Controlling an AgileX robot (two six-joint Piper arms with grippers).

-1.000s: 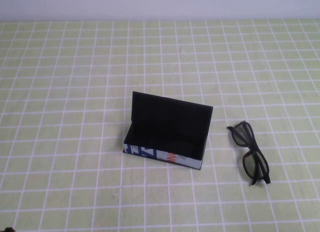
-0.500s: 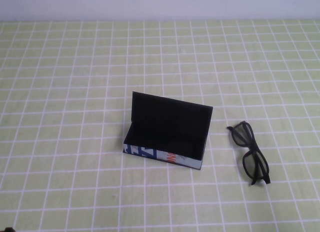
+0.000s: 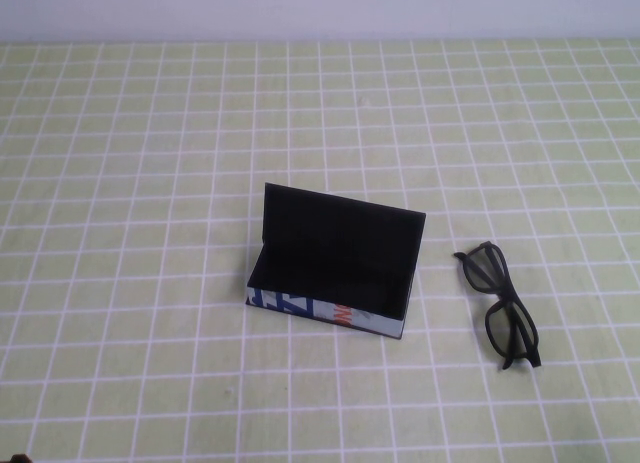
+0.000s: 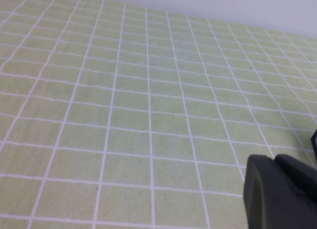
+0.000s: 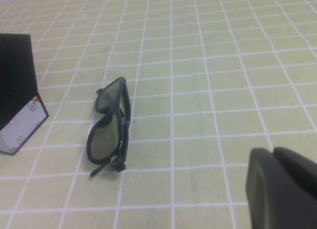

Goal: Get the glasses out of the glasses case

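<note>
The glasses case [image 3: 335,273] stands open at the table's middle, its lid upright and its black interior showing nothing inside. Its white printed front faces me. The black glasses [image 3: 500,303] lie on the cloth just right of the case, outside it. In the right wrist view the glasses [image 5: 110,125] lie beside the case's end [image 5: 17,105]. My right gripper [image 5: 274,152] is shut and empty, held back from the glasses. My left gripper [image 4: 274,159] is shut and empty over bare cloth. Neither gripper shows in the high view.
A green cloth with a white grid [image 3: 150,183] covers the whole table. A pale wall [image 3: 320,8] runs along the far edge. A sliver of something black [image 4: 314,140] shows at the edge of the left wrist view.
</note>
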